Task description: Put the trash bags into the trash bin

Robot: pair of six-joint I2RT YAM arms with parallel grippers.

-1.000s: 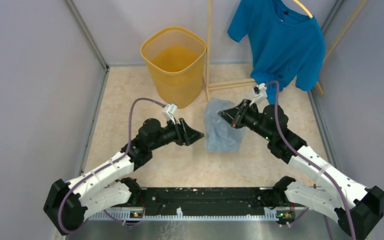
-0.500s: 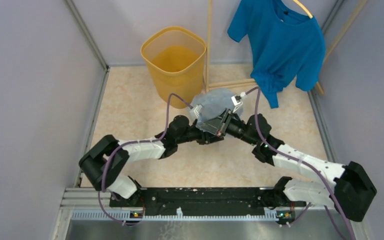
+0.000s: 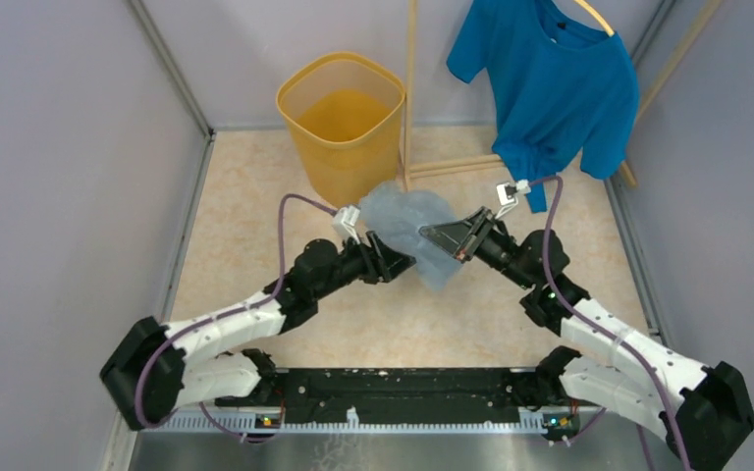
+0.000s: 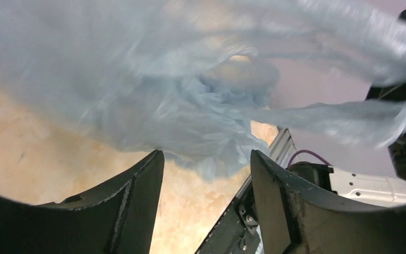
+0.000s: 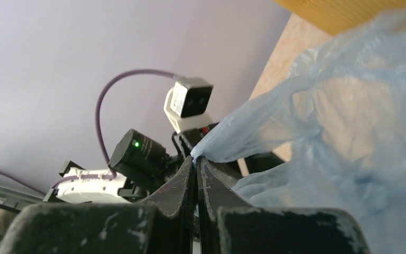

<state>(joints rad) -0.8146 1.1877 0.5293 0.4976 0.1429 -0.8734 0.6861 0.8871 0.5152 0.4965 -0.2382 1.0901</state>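
The trash bag (image 3: 404, 218), a pale blue crinkly film, hangs lifted off the floor just in front of the yellow-orange trash bin (image 3: 342, 116). My right gripper (image 3: 426, 233) is shut on an edge of the bag; in the right wrist view the film (image 5: 338, 121) bunches out from between the closed fingertips of the gripper (image 5: 196, 157). My left gripper (image 3: 408, 263) is open just below and left of the bag. In the left wrist view the bag (image 4: 180, 95) hangs above the spread, empty left gripper (image 4: 206, 159), not between the fingers.
A bright blue T-shirt (image 3: 550, 78) hangs on a wooden rack (image 3: 411, 88) at the back right, its poles next to the bin. Grey walls close in both sides. The arms' black base rail (image 3: 393, 386) runs along the near edge.
The bag hung from the right gripper, then both grippers met at it. Now the right gripper holds it raised and the left gripper has drawn back a little, open.
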